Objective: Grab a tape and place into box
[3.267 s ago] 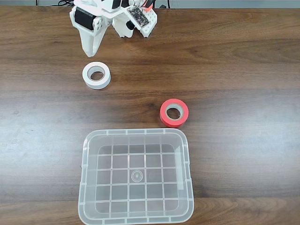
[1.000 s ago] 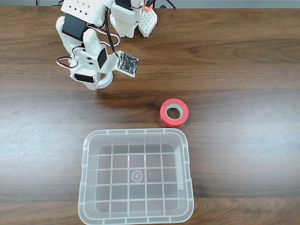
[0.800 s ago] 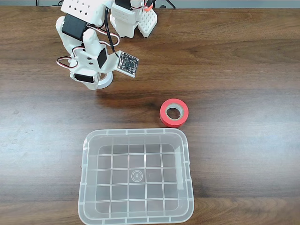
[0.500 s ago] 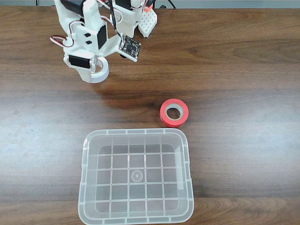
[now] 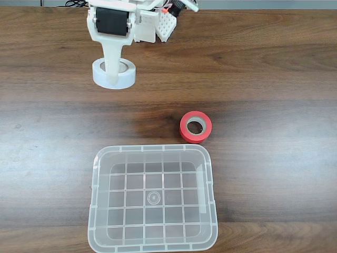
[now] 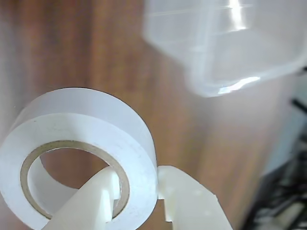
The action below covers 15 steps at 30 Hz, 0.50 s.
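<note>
Wrist view: gripper [image 6: 139, 201] clamped on the wall of the tape [image 6: 79, 158], one finger inside the hollow core, the other against the outer face. Ring's core axis tilts toward the camera; roll held clear of the table [image 6: 86, 52]. Box [image 6: 225, 43] blurred, upper right.

Fixed view: tape [image 5: 115, 73] near the top left, under the gripper [image 5: 112, 79], flat face up, core axis roughly vertical. Red roll [image 5: 196, 127] lies flat, just above the box [image 5: 152, 197] rim's right corner. Tape well apart from both.
</note>
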Each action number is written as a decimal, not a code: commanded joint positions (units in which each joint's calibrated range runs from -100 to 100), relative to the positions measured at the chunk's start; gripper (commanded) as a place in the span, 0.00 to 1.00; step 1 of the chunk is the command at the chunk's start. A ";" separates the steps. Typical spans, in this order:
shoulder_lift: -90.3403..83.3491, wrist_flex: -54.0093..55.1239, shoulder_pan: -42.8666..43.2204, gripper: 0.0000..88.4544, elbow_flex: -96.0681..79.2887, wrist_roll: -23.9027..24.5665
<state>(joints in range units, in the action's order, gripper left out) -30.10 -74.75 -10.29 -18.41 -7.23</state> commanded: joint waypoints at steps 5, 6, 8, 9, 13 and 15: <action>19.07 0.43 6.78 0.06 34.84 3.75; 21.73 0.60 7.15 0.06 37.82 3.96; 27.44 0.60 8.10 0.06 44.21 4.27; 30.50 0.60 8.54 0.06 47.45 4.27; 41.92 0.69 10.07 0.06 59.28 4.70; 46.75 0.69 10.51 0.06 64.54 4.70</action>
<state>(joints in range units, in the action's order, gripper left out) 7.91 -74.75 -0.75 27.62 -2.95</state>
